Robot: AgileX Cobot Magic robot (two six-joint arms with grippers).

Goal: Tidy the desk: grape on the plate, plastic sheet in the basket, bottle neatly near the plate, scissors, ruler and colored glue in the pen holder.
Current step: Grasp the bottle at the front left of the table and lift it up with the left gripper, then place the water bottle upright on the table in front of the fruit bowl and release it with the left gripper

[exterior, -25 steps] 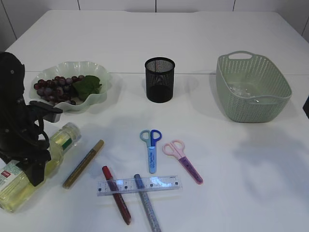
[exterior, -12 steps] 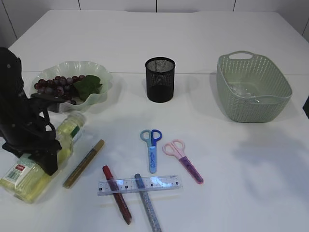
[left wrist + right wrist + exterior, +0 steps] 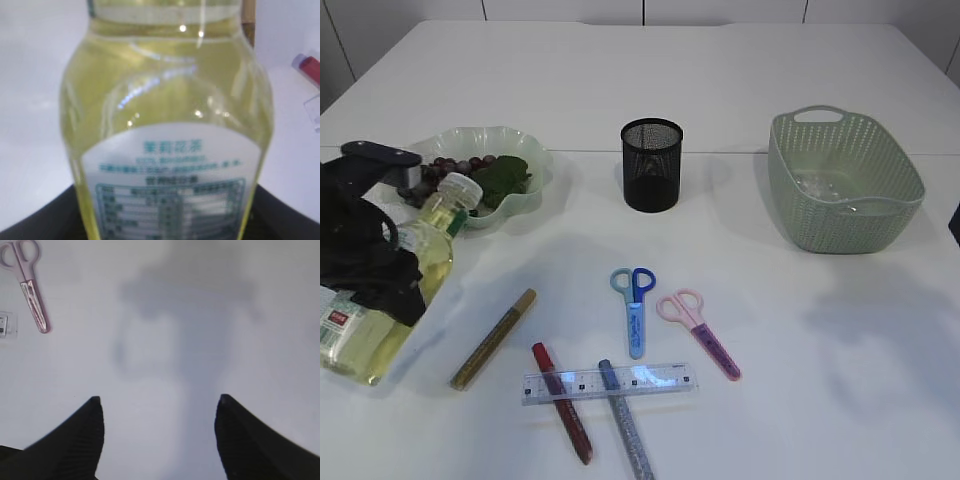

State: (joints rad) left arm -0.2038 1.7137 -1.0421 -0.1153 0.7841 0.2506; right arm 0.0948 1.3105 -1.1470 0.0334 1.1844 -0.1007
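At the table's left edge in the exterior view, lifted and tilted neck-up toward the pale green scalloped plate (image 3: pixel 525 165) since a second ago: clear plastic bottle of yellow liquid (image 3: pixel 405 275), clamped in the black left gripper (image 3: pixel 370 262), still slanted. Up close, left wrist: bottle wedged between spread fingers. Right wrist: right gripper (image 3: pixel 157 412) wide apart, empty, above bare table near pink scissors (image 3: pixel 27 282).

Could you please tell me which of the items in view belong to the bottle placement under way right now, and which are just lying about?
In use: left hand, bottle, plate.

Lying about: blue scissors, pink scissors, ruler, gold glue pen, red glue pen, pen holder, basket.
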